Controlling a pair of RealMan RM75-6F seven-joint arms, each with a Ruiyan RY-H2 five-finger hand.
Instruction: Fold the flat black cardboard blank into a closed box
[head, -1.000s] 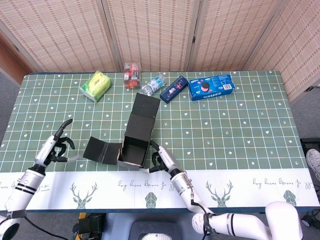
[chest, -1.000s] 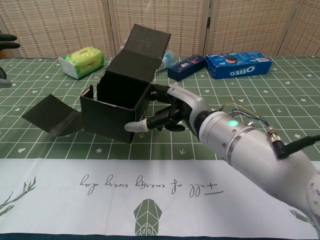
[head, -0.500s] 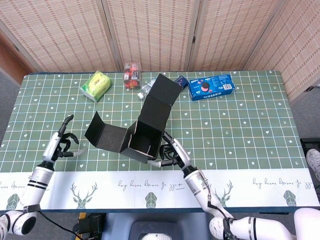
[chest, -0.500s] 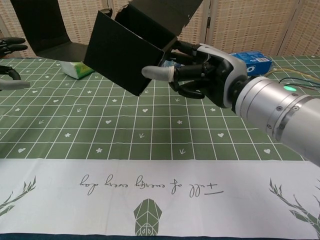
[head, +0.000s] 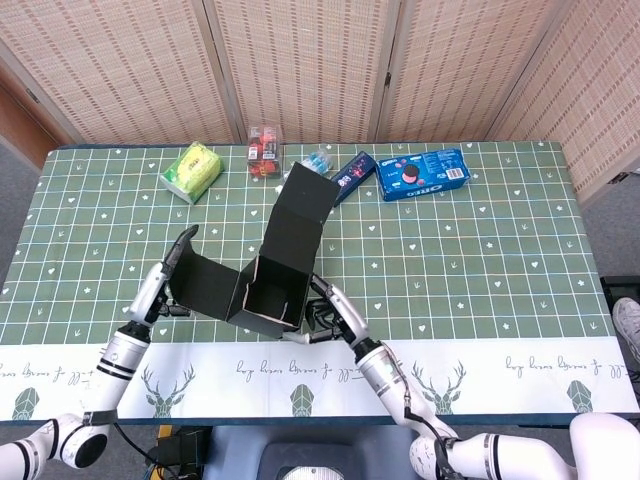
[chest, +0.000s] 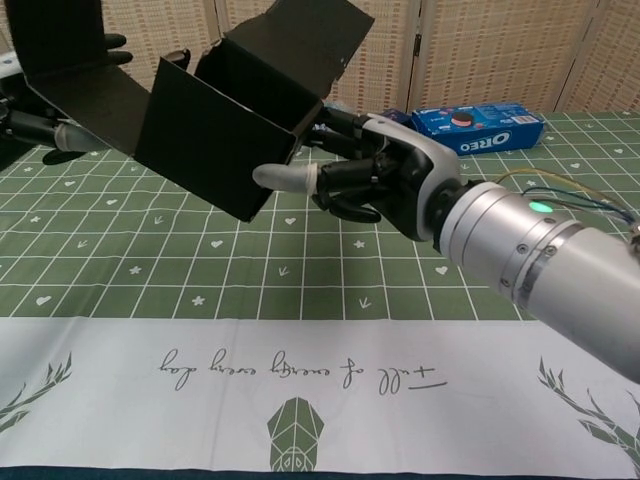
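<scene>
The black cardboard box (head: 272, 298) is lifted off the table and tilted, its open top facing me. Its lid flap (head: 301, 214) stands up at the far side, and a side flap (head: 208, 284) spreads out to the left. My right hand (head: 328, 316) grips the box's right wall; in the chest view that hand (chest: 385, 180) has its thumb on the front face of the box (chest: 205, 140). My left hand (head: 160, 287) lies against the outer face of the side flap with fingers spread, and in the chest view the flap partly hides this hand (chest: 38, 125).
Along the far side of the green tablecloth sit a green tissue pack (head: 192, 170), a red packet (head: 264, 148), a water bottle (head: 315, 160), a dark blue box (head: 350, 172) and an Oreo box (head: 422, 172). A white runner (head: 500, 368) covers the front edge.
My right hand has raised the box from the table and then shifted it slightly left. My left hand has moved right, up to the side flap.
</scene>
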